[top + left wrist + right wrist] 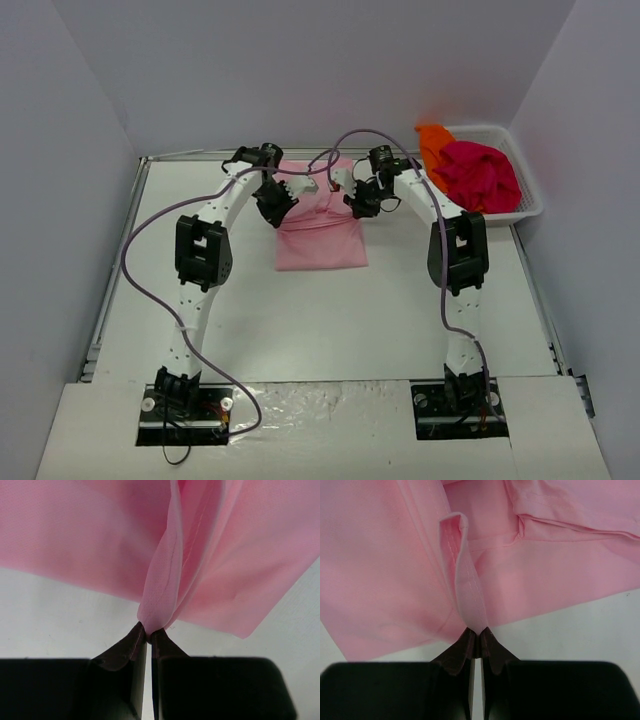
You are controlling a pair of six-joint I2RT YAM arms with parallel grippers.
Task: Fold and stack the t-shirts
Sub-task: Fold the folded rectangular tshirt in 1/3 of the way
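Open counter (320,330) stretches near of the pink t-shirt (320,240), between the left arm (203,255) and the right arm (458,250) — wide passage there. At far right the white basket (505,217) blocks the corner, heaped with a magenta t-shirt (482,175) and an orange t-shirt (433,140). A purple cable (352,131) arches over the far edge.

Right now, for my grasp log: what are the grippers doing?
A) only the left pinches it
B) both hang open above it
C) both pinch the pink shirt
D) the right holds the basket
C: wrist views show the left gripper and right gripper each shut on a pink shirt fold.
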